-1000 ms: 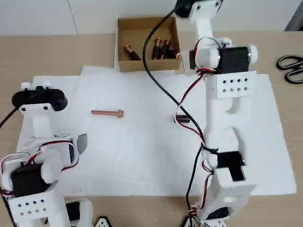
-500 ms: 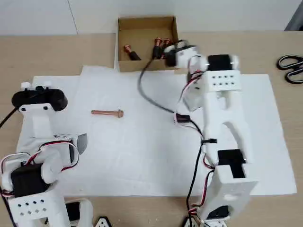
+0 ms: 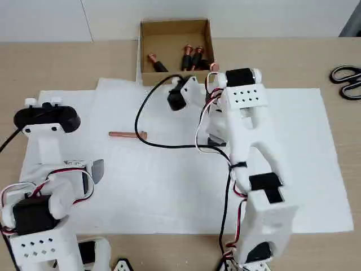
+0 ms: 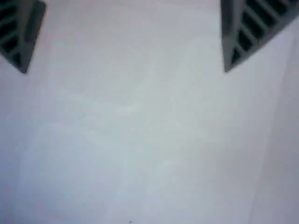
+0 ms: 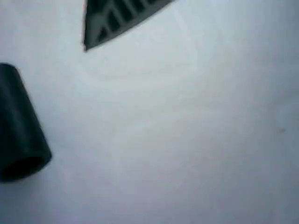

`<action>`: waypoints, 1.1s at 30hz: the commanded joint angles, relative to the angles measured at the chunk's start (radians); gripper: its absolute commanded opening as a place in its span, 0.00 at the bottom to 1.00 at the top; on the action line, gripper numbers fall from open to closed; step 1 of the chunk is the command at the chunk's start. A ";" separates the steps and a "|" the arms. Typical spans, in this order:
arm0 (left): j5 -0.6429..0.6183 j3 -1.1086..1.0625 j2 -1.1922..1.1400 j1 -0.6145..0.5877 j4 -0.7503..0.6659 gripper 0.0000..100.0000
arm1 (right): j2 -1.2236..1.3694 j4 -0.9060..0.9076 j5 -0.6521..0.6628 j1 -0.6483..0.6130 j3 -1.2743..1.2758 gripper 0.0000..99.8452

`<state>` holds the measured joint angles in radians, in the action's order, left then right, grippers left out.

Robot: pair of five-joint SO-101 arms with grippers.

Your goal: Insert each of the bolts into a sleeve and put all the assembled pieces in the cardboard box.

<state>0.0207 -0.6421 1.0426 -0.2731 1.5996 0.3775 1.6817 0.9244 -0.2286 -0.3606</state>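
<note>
High view and both wrist views. My left fingers stand wide apart over the white sheet with nothing between them; that arm sits at the sheet's near left corner. My right arm lies stretched across the middle of the sheet toward the box. Of my right fingers I see one tip above bare sheet, so I cannot tell how far open they are; nothing shows in their hold. A black sleeve lies on its side on the sheet, near that tip and apart from it. One copper bolt lies flat on the sheet left of centre, well apart from both arms. The box rests on the desk at the sheet's far edge and contains several assembled pieces. Scissors lie on the desk at far right.
</note>
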 commanded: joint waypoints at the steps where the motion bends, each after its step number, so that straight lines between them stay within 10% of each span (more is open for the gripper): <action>1: 0.003 0.004 0.012 -0.006 -0.023 0.25 | 0.056 -0.010 0.037 -0.010 -0.009 0.21; 24: 0.003 0.004 0.012 -0.006 -0.023 0.25 | 0.254 -0.051 0.051 -0.008 -0.012 0.20; 33: 0.003 0.004 0.012 -0.006 -0.023 0.25 | 0.252 -0.041 -0.023 0.036 -0.086 0.02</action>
<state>0.0207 -0.6421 1.0426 -0.2731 1.5996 0.6368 1.6295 0.9490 -0.2117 -0.4081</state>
